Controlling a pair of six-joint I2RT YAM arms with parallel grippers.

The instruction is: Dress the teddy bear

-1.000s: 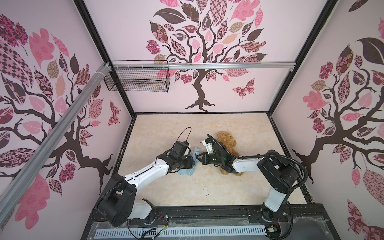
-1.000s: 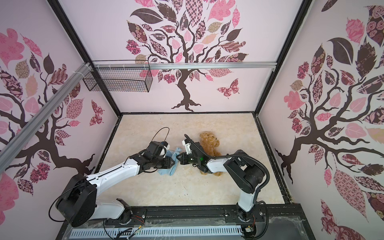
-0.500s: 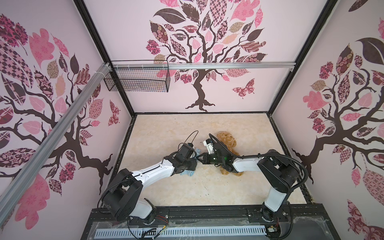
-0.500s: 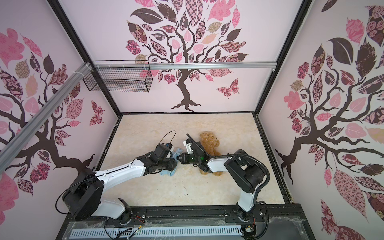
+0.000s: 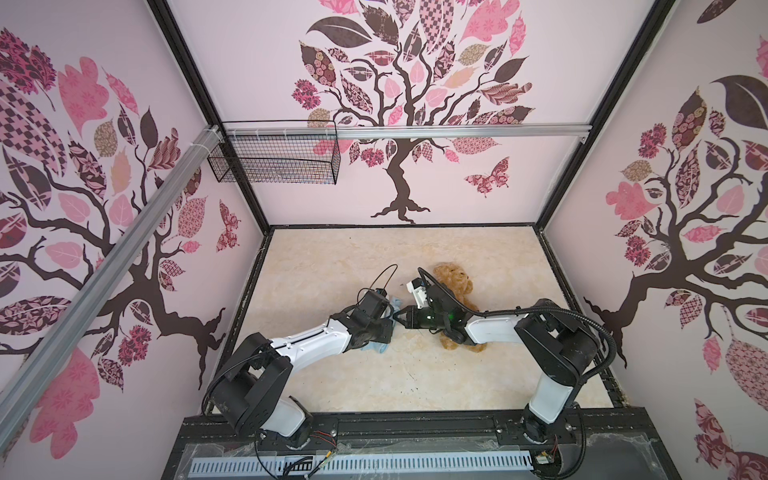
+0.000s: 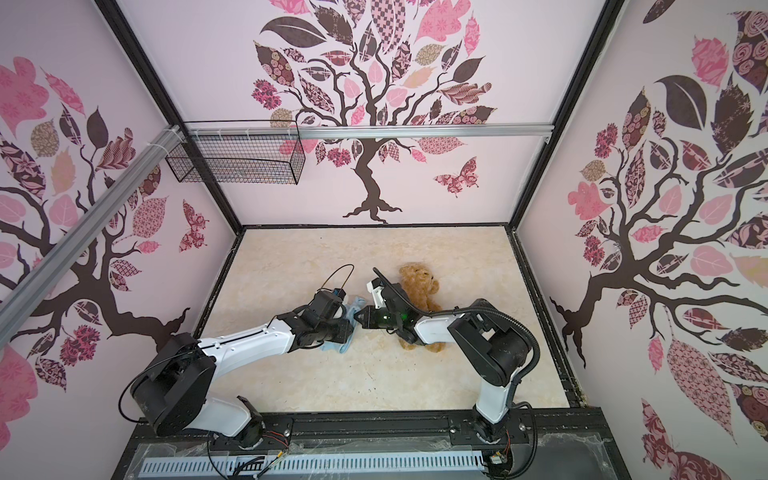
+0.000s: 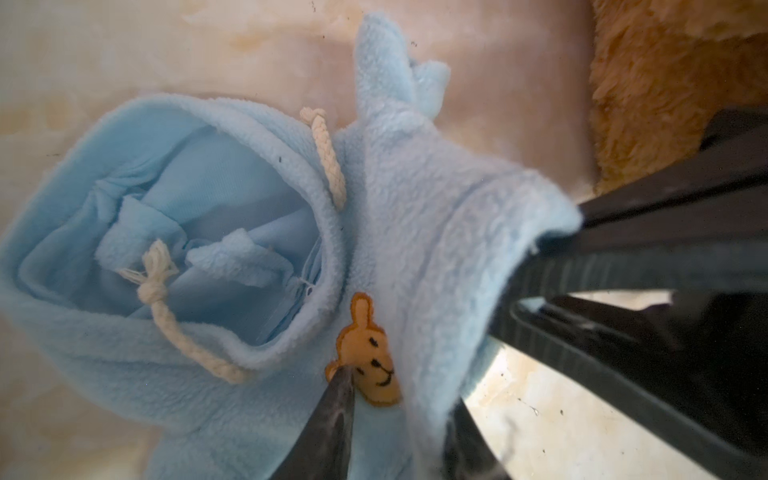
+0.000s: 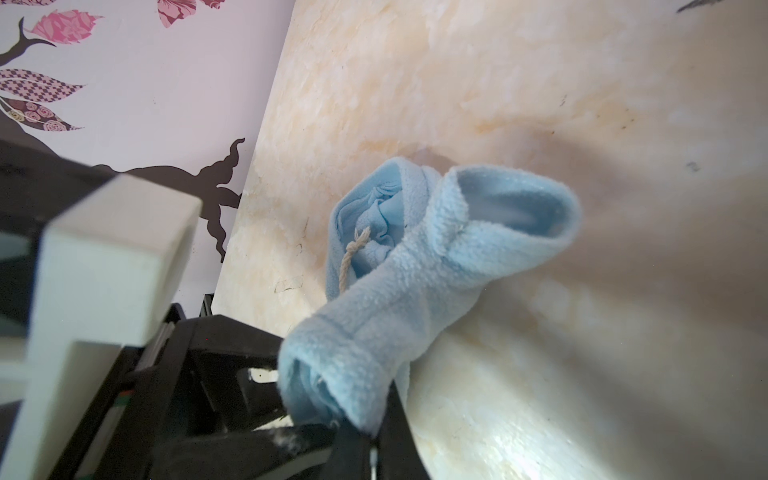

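The golden-brown teddy bear [image 5: 454,286] [image 6: 419,286] lies on the marbled floor, with my right arm stretched across its lower body. Its fur [image 7: 665,62] shows in the left wrist view. A light-blue fleece shirt [image 7: 208,257] [image 8: 415,266] with a small orange emblem [image 7: 370,353] lies left of the bear. My right gripper [image 8: 368,419] [image 5: 401,320] is shut on the shirt's hem and holds it off the floor. My left gripper [image 7: 401,399] [image 6: 347,328] points down onto the shirt. Its fingers [image 7: 332,415] straddle a fold of the hem, with a gap still showing between them.
A black wire basket [image 5: 274,162] hangs from the aluminium rail [image 5: 457,132] on the back wall. Patterned walls enclose the floor [image 5: 374,257] on three sides. A black frame [image 5: 415,428] with both arm bases runs along the front edge.
My left arm has come down a little over the shirt, close to the right gripper, and its jaws have narrowed. The right arm and the bear have not moved.
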